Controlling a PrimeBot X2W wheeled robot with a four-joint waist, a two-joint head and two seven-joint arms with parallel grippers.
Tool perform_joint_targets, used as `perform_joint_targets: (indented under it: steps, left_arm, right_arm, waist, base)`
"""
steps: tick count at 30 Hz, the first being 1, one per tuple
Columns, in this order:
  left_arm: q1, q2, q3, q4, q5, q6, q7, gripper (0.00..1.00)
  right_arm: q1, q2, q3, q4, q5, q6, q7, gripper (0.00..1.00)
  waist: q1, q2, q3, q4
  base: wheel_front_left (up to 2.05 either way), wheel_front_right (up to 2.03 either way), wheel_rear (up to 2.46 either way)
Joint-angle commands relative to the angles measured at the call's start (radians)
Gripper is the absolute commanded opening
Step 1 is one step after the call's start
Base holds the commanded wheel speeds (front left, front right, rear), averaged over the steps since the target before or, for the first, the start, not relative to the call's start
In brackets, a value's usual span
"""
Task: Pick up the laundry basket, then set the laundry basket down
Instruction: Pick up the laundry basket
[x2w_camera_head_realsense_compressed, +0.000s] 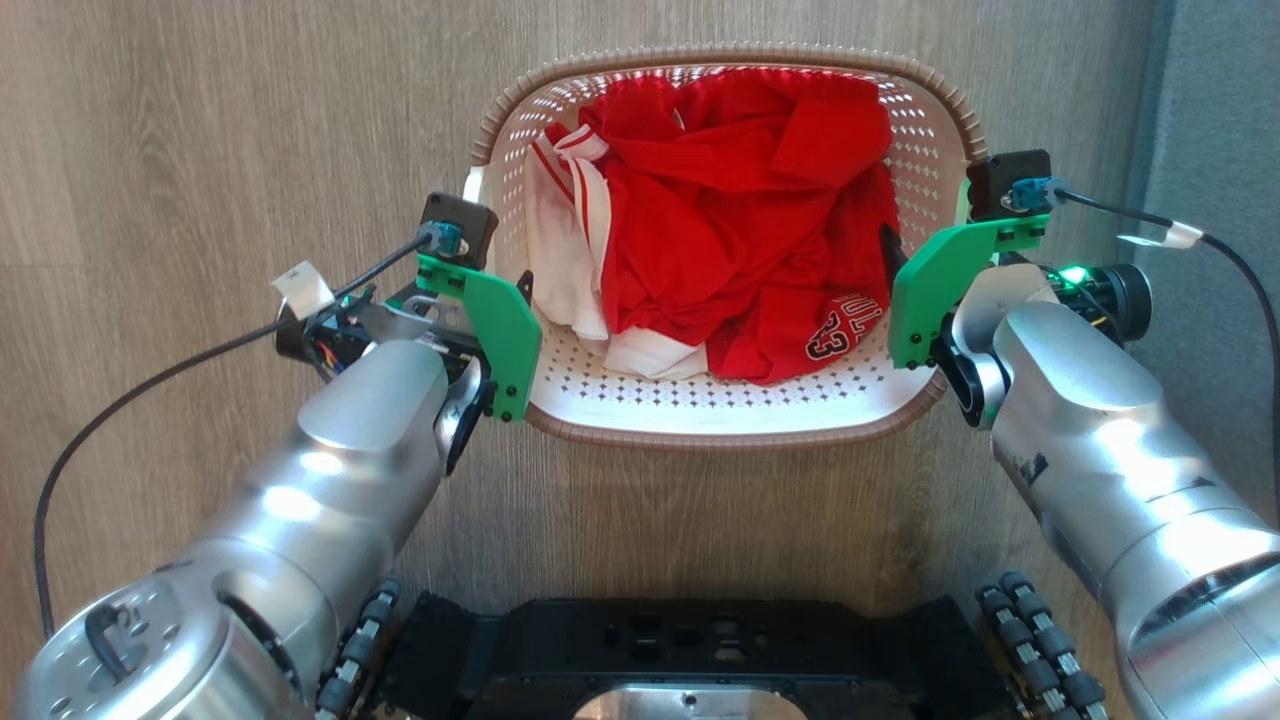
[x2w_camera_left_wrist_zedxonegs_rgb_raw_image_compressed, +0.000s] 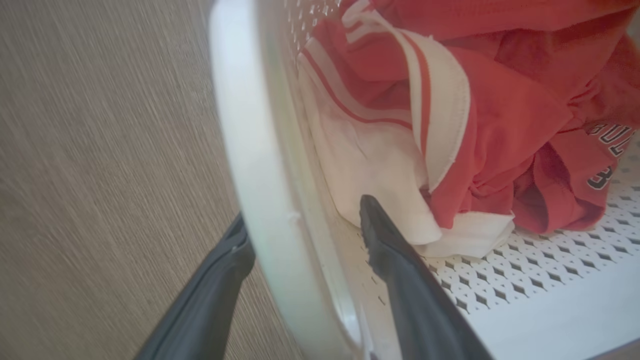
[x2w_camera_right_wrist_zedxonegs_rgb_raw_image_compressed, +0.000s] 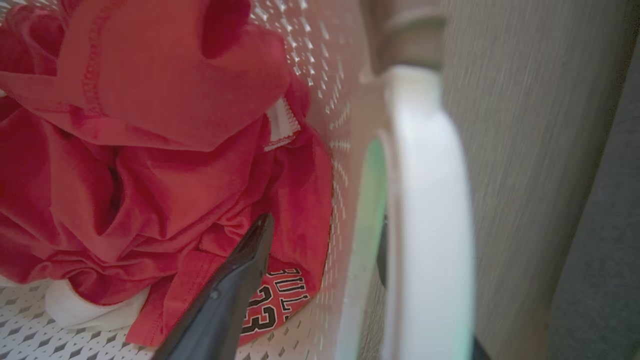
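Observation:
The laundry basket (x2w_camera_head_realsense_compressed: 720, 437), white with perforated walls and a brown rim, is in front of me over the wood floor, holding red and white clothes (x2w_camera_head_realsense_compressed: 740, 200). Whether it rests on the floor I cannot tell. My left gripper (x2w_camera_head_realsense_compressed: 497, 288) is open and straddles the basket's left white handle (x2w_camera_left_wrist_zedxonegs_rgb_raw_image_compressed: 250, 150): one finger (x2w_camera_left_wrist_zedxonegs_rgb_raw_image_compressed: 220, 280) outside it, the other (x2w_camera_left_wrist_zedxonegs_rgb_raw_image_compressed: 395, 250) inside by the white garment. My right gripper (x2w_camera_head_realsense_compressed: 925, 238) is open too and straddles the right handle (x2w_camera_right_wrist_zedxonegs_rgb_raw_image_compressed: 430, 200), with one finger (x2w_camera_right_wrist_zedxonegs_rgb_raw_image_compressed: 235, 280) inside against the red jersey. Its outer finger is mostly hidden behind the handle.
My black wheeled base (x2w_camera_head_realsense_compressed: 680, 640) lies just below the basket's near rim. A grey surface (x2w_camera_head_realsense_compressed: 1220, 100) borders the floor on the right. Black cables (x2w_camera_head_realsense_compressed: 150, 375) trail from both wrists across the wood floor (x2w_camera_head_realsense_compressed: 200, 120).

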Motion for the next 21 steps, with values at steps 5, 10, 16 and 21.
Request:
perform_joint_targets:
  steps: [5,10,16,21]
  left_arm:
    - [-0.005,0.019,-0.020,-0.012,-0.034,0.013,-0.002,0.00]
    - [-0.010,0.019,-0.040,-0.016,-0.059,0.011,0.002,0.00]
    - [-0.013,0.019,-0.063,-0.019,-0.079,0.003,0.012,0.00]
    - [-0.012,0.019,-0.080,-0.030,-0.083,-0.013,0.018,0.00]
  right_arm:
    - [0.036,0.018,0.024,0.007,0.025,0.007,-0.003,0.09]
    - [0.036,0.015,0.032,0.005,0.046,0.007,0.000,0.00]
    - [0.035,0.009,0.048,0.001,0.064,0.007,0.004,0.00]
    - [0.038,0.002,0.072,0.005,0.067,0.007,0.011,0.00]
  waist:
    - [0.0000,0.0000,0.004,0.004]
    - [0.0000,0.0000,0.009,0.007]
    - [0.0000,0.0000,0.009,0.009]
    - [0.0000,0.0000,-0.005,0.013]
  base:
    - [0.00,0.00,0.00]
    - [0.00,0.00,0.00]
    - [0.00,0.00,0.00]
    - [0.00,0.00,0.00]
